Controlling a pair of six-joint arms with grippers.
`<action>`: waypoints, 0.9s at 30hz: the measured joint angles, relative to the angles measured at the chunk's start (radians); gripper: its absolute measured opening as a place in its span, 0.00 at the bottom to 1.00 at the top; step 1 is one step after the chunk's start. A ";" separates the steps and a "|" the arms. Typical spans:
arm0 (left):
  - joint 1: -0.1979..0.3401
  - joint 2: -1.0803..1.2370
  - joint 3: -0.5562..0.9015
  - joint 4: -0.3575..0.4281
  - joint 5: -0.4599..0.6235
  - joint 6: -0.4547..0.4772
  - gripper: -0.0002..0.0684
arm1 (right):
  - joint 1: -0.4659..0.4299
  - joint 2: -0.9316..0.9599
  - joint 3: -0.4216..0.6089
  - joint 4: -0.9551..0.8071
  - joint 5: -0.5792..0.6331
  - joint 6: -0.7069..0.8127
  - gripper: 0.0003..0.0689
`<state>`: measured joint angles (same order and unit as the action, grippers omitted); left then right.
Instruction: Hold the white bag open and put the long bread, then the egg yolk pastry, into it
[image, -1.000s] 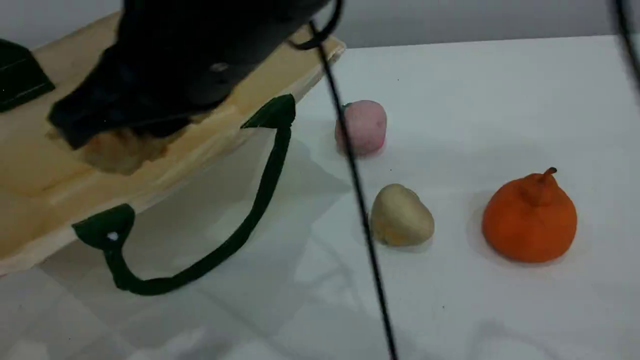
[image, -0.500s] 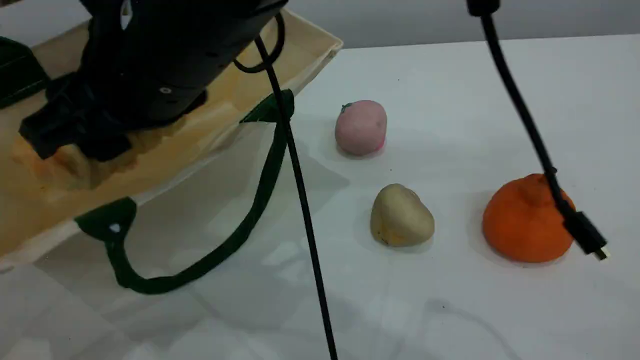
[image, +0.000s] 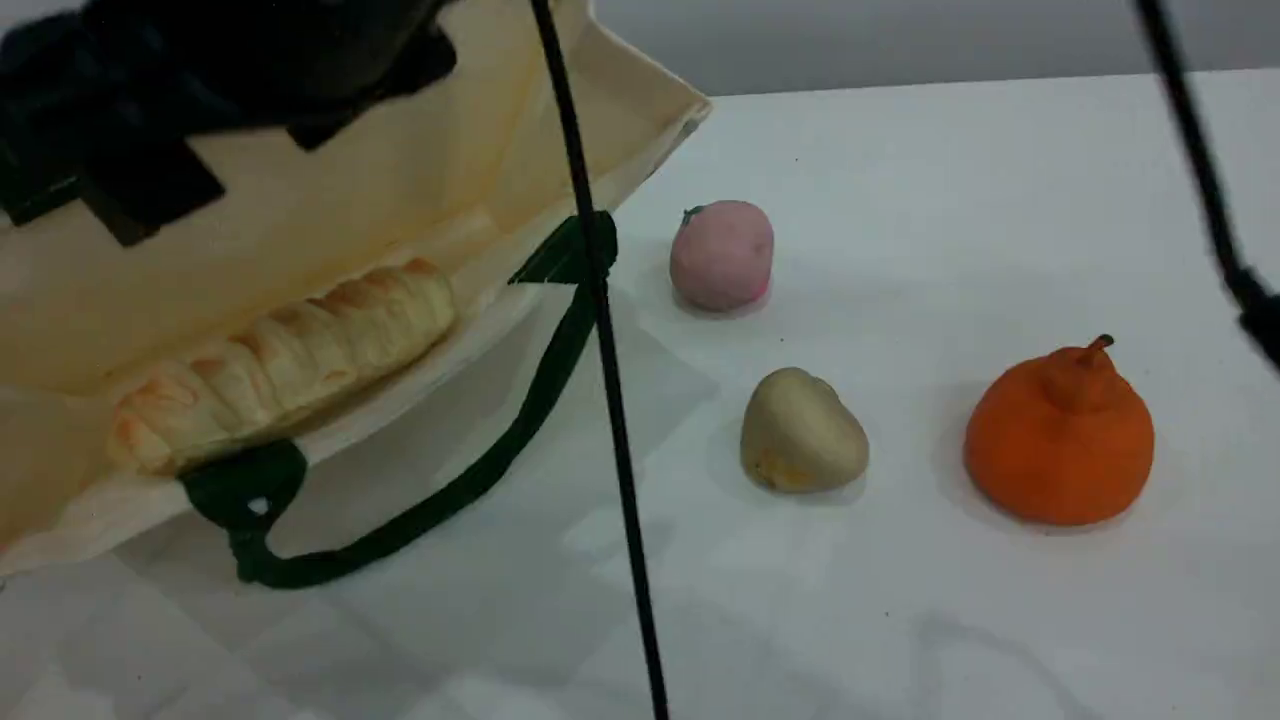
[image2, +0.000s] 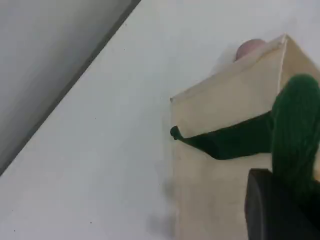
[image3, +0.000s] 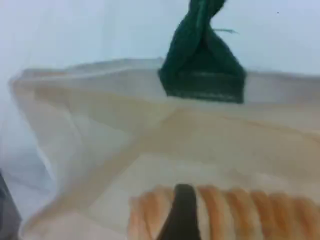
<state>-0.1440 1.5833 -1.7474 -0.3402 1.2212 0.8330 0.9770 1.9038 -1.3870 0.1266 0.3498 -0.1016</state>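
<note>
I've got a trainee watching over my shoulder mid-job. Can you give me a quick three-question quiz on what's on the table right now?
1. True or false: the long bread already lies inside the white bag.
2. Which item on the table sits nearest the bag's opening? A. the orange fruit B. the pink ball C. the egg yolk pastry
3. Fill the gap: the dark green handle lying on the table belongs to the ____.

Key: 1. True: it rests on the bag's lower side, with no claw on it. 2. B. 3. Bag.
</note>
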 joint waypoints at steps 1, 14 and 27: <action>0.000 0.000 0.000 0.000 0.000 0.000 0.12 | 0.000 -0.016 0.000 -0.020 0.020 0.000 0.86; 0.000 0.000 0.000 0.000 0.000 0.000 0.12 | 0.000 -0.137 0.004 -0.449 0.451 0.307 0.86; 0.000 0.000 0.000 -0.002 0.000 -0.003 0.12 | -0.011 -0.086 0.156 -0.647 0.553 0.544 0.86</action>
<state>-0.1440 1.5833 -1.7474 -0.3422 1.2212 0.8299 0.9657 1.8180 -1.2307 -0.5205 0.9026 0.4428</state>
